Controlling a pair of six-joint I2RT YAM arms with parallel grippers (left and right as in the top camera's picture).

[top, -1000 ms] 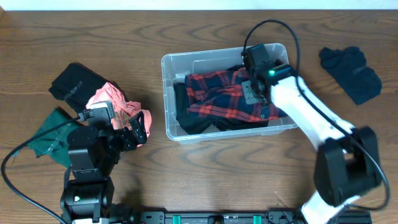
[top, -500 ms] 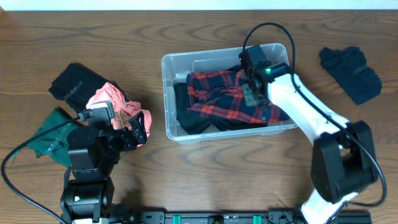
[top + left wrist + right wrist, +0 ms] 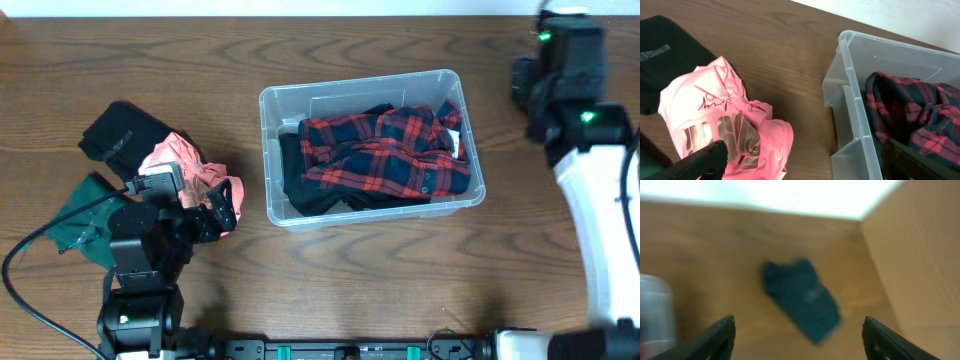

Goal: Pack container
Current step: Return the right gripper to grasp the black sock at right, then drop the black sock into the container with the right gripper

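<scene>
1. Plastic and see-through, the container sits in the middle of the table, holding a red plaid shirt over a black garment.
2. My left claw is spread wide and empty, hanging over a pink shirt just left of the container.
3. My right claw is likewise spread and empty, above a dark blue garment well right of the container. That view is blurred.

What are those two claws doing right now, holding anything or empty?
Left gripper: open, holding nothing, at the pink garment.
Right gripper: open, holding nothing, facing the dark cloth; view blurred.
</scene>
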